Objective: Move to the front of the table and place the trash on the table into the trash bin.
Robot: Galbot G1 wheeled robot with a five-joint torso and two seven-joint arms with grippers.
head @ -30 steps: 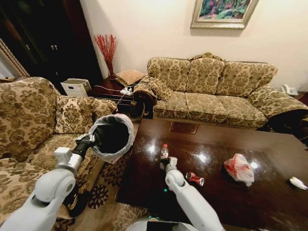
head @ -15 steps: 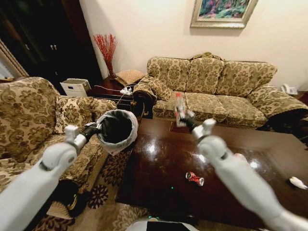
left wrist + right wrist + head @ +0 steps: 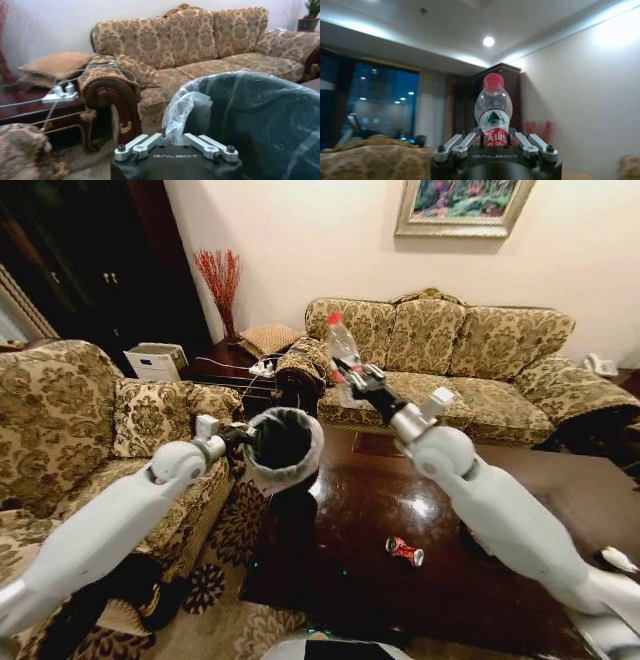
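On the left, the left gripper has its jaws pinched together on the bag liner at the rim of the trash bin, holding the bin up off the floor at the table's far-left corner. The bin is round and dark, tilted so its mouth opens toward the camera and slightly up, and the translucent grey-white liner bunches in crinkled folds over the rim right at the fingers.

Just right of it and higher, the right gripper is clamped on the lower body of the clear plastic bottle, around the red label. The bottle's long axis leans up and to the left, red cap topmost, the cap end above the far-right edge of the bin's mouth. From the wrist, the bottle stands straight out between the fingers, its clear shoulder tapering to the cap.

Below, the dark glossy wooden table throws back bright reflections. A small red-white drink can lies on its side near the middle, long axis running left to right. At the far right edge lies a small white paper wad.
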